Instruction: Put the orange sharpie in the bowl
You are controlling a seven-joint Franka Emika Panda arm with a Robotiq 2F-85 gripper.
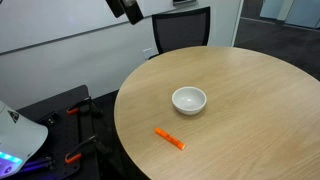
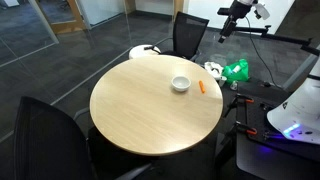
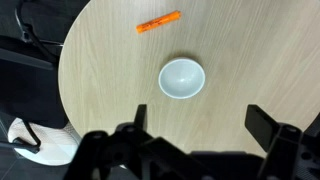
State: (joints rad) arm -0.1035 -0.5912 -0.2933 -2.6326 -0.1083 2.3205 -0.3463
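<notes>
On the round wooden table (image 1: 250, 95) — bowl (image 1: 189, 99), orange sharpie (image 1: 169, 138) nearby; dark floor (image 2: 70, 50) around; gripper (image 3: 200, 120) spread wide.

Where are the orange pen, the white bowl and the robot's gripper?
orange pen (image 1: 169, 138): in an exterior view, the middle of its barrel.
white bowl (image 1: 189, 107): in an exterior view, its front outer wall.
gripper (image 3: 199, 112): in the wrist view, midway between its two spread fingertips.

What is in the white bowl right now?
Empty: the bowl shows bare white inside; the orange sharpie lies apart on the table.
</notes>
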